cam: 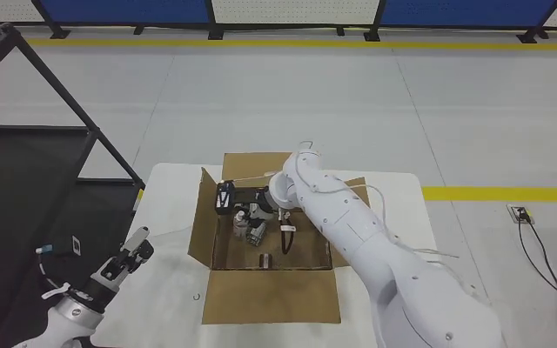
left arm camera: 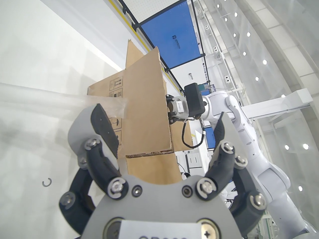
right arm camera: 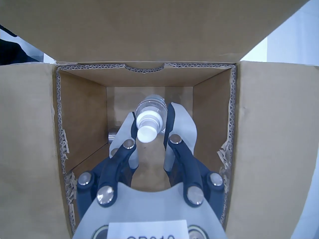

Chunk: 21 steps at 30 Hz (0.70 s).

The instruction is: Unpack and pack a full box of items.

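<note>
My right gripper (right arm camera: 152, 111) is down inside the box (right arm camera: 82, 115), at the centre of the right wrist frame. Its two fingers are set close on either side of the bottle (right arm camera: 147, 130), and the pads look to be pinching it at the neck and shoulder. The bottle is clear ribbed plastic, round in section, with a smooth white screw cap pointing up at my wrist. I can't tell whether it rests on the box floor or hangs in my grip. Left of it in that frame is a small silvery cylinder (right arm camera: 112, 134), metal by its shine; what it is I can't make out.

The box is matte brown corrugated cardboard. Its fluted edges are frayed at the corners and its flaps are opened outward. In the top view it sits mid-frame on the smooth white table (cam: 165, 287).

Bare cardboard floor shows around the bottle, so I judge the box far from full. Either unpacking is nearly done or packing has hardly begun, and I can't say which.

My left gripper (cam: 132, 252) is at the lower left of the top view, by the table's edge and well apart from the box. Its fingers are spread and hold nothing. A small C-shaped ring (cam: 197, 298) lies on the table near the box's front flap.
</note>
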Available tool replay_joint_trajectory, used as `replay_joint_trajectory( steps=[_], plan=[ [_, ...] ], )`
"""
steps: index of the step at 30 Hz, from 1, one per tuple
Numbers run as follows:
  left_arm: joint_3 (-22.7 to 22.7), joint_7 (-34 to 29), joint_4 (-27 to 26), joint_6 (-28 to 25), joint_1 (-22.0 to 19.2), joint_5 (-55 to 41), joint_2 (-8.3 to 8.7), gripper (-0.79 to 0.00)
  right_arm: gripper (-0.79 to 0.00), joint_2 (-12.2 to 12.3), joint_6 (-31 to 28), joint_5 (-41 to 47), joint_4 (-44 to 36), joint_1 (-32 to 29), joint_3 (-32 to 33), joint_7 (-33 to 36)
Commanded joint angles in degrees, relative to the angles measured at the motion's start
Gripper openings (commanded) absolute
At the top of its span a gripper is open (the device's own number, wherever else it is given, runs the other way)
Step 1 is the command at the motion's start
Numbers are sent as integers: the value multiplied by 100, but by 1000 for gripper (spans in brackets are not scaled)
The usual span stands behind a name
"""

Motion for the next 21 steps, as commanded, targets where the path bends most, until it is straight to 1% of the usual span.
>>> replay_joint_trajectory(
  steps=[1, 9, 13, 15, 16, 21],
  plan=[
    [21, 32, 18, 34, -63, 11, 12, 0, -785, 67, 0, -11, -68, 28, 17, 33],
    [39, 81, 122, 134, -272, 20, 66, 0, -785, 425, 88, 74, -563, 35, 219, 169],
    [29, 23, 154, 149, -333, -16, 86, 0, -785, 658, 489, 180, -1062, -124, 379, 415],
    [29, 23, 154, 149, -333, -16, 86, 0, -785, 793, 783, 295, -1437, -222, 482, 779],
    [29, 23, 154, 149, -333, -16, 86, 0, -785, 814, 852, 319, -1515, -236, 501, 868],
    [29, 23, 154, 149, -333, -16, 86, 0, -785, 814, 852, 319, -1515, -236, 501, 868]
  ],
)
